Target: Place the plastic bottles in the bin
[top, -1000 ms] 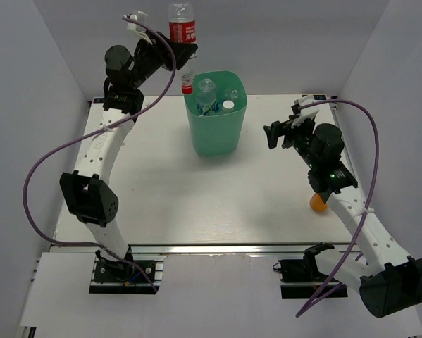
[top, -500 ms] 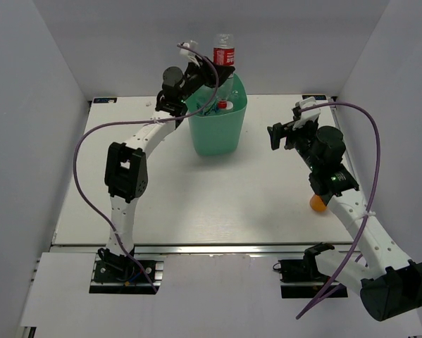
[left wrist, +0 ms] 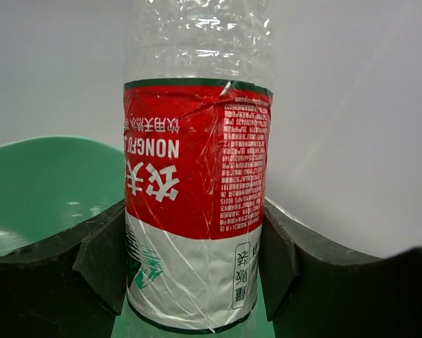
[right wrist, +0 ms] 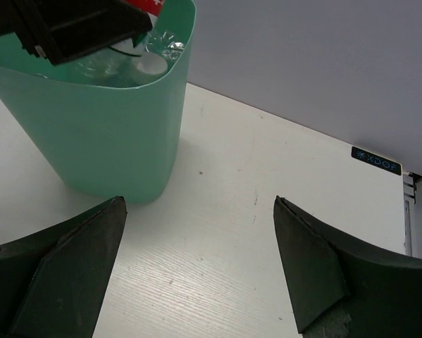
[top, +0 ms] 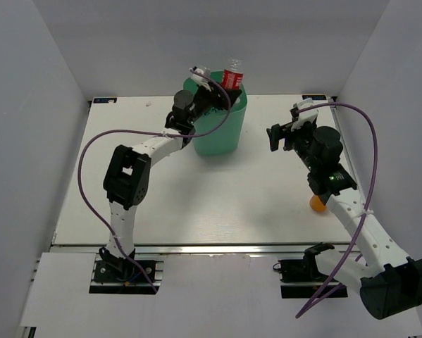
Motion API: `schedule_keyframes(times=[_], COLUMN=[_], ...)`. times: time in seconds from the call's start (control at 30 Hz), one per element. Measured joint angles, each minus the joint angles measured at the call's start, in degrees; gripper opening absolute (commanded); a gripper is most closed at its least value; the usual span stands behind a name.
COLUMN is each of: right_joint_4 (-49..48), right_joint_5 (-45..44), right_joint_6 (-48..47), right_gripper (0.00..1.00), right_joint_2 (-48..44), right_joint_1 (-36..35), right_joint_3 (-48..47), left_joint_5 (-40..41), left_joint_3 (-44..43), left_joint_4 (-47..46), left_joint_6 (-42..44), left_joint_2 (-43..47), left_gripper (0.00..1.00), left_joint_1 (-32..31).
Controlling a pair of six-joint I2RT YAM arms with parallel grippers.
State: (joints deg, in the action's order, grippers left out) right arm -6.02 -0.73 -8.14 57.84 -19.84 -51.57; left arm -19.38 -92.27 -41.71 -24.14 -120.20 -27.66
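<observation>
Left gripper (left wrist: 194, 271) pinches a clear plastic bottle with a red label (left wrist: 196, 176) over the tall mint-green plastic bin (top: 221, 135) — right gripper (right wrist: 198, 205), fingers spread, hovers to its right.

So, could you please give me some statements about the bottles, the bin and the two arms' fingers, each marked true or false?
1. The left fingers grip a red-label bottle. True.
2. That bottle lies on the table. False: it is held up over the bin.
3. The right fingers hold the orange ball. False: they are open and empty, and the orange ball sits on the table beside the right arm.
4. The bin stands upright. True.
</observation>
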Motion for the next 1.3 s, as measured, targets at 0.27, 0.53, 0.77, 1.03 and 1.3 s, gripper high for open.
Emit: schedule_keyframes(times=[0.27,0.53,0.77,1.03,1.3], right_joint_4=[-0.07,-0.02,4.76,25.55,46.66], right_joint_5=[-0.42,-0.85,-7.3,-24.98,-32.35], right_joint_6=[-0.24,-0.02,4.33,18.49,29.62], right_gripper=[0.89,0.89,0.89,0.89,0.89], right_joint_2=[0.13,1.03,1.25,-1.95,-4.52], right_joint_1=[0.0,0.0,0.26,8.22,17.22], right_joint_3=[0.0,0.0,-1.44,-4.94,-5.64], left_joint_5=[1.77,4.9,9.07,19.45,20.92], left_joint_3=[-0.11,3.13,1.49,-4.44,19.52], left_joint_4=[-0.39,1.38,6.88,25.73,32.85], left_joint_6=[6.86,10.71,12.13,10.47,2.16], left_joint_2=[0.13,4.7,11.13,20.44,37.62], left_gripper=[0.98,0.98,0.98,0.98,0.98], left_joint_1=[-2.95,-2.56,-2.54,0.66,21.86])
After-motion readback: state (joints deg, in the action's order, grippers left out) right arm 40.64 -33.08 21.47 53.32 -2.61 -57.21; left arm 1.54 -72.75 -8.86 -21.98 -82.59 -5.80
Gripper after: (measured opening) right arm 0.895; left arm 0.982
